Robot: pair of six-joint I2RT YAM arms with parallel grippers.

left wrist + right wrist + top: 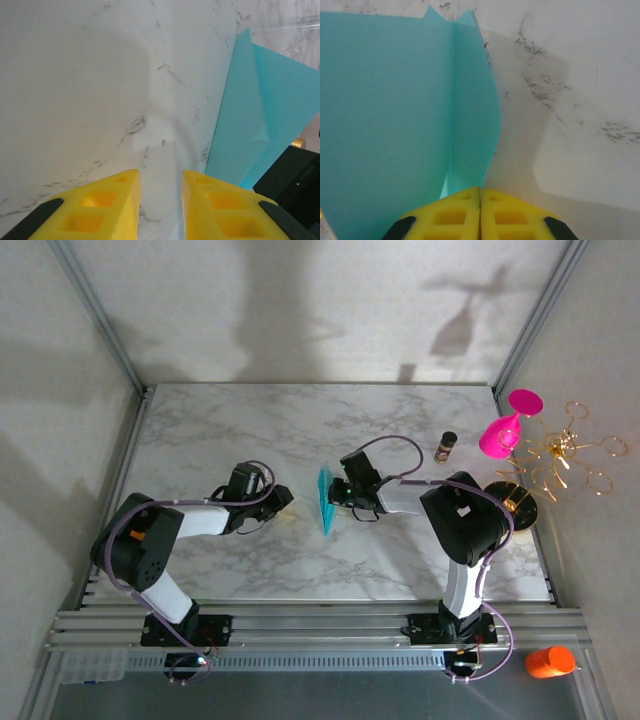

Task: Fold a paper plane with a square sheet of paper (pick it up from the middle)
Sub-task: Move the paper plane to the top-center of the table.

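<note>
The plane [326,502] is at the middle of the desk [200,430], between the two arms. From above it reads as a slim teal sliver standing on edge rather than lying flat. The right arm [400,498] holds it. In the right wrist view the jaws are pressed together with no gap between the yellow pads [452,217], and the lower edge of the plane [385,100] runs down into them, so I judge they pinch it near a crease. That view shows a straight fold line running up the paper, a narrower layer beside the wide one, and two small points at the far end. The left arm [190,520] is just beside the plane on its other side, not touching it. Its jaws are spread, with bare marble between the pads [115,205], and the plane [260,115] rises to their right, its layered panels meeting at a point. By this I judge most folds done, since the sheet is already narrow, creased and layered. What seems left is the finish, perhaps pressing or opening the wings, then laying the plane down and letting go. Whether every fold is complete I cannot tell. A pink goblet [505,430] and a small bottle [445,447] stand close together at the right.
</note>
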